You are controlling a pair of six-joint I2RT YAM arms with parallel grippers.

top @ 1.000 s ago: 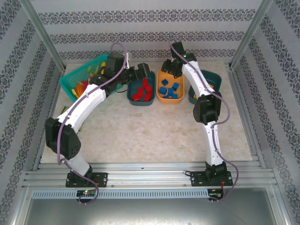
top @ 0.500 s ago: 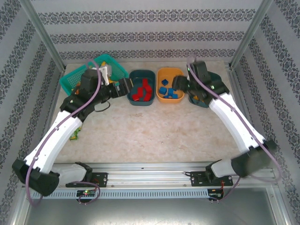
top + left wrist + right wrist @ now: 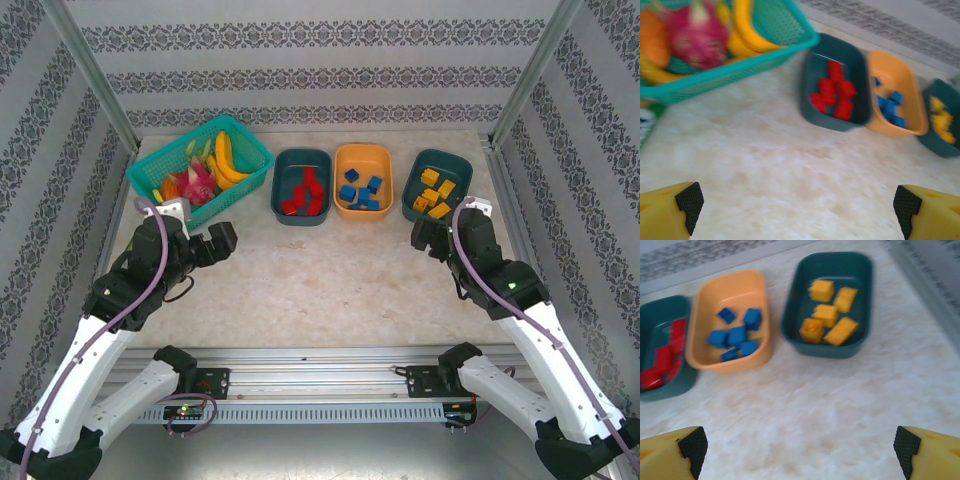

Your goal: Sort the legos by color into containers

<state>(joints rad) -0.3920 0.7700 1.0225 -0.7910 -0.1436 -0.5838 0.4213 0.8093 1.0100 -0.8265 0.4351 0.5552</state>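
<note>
Beneath the orange tub (image 3: 363, 149) and everything around it lay the pale table (image 3: 330, 270), and no loose brick showed on the stretch between that tub and the arm bases. Well to the left of the orange tub stood the bright lattice basket (image 3: 235, 188), heaped with toy fruit (image 3: 200, 180) that had no part in the sorting. The left teal tub (image 3: 302, 153) sat just beside the orange tub. The right teal tub (image 3: 455, 158) stood near it on the other side, so the three made one row, likely so that each colour had a bin of its own.

Both hands hung well short of the orange tub, on its near side. The left hand (image 3: 215, 243) was off to its left and the right hand (image 3: 428, 238) off to its right. Each had its jaws spread wide with nothing between them, which fits a job judged finished.

The red legos (image 3: 303, 190) lay in the tub left of the orange one, the blue legos (image 3: 360, 190) inside the orange tub itself, and the yellow-orange legos (image 3: 435, 190) in the tub to its right, with no colours mixed.
</note>
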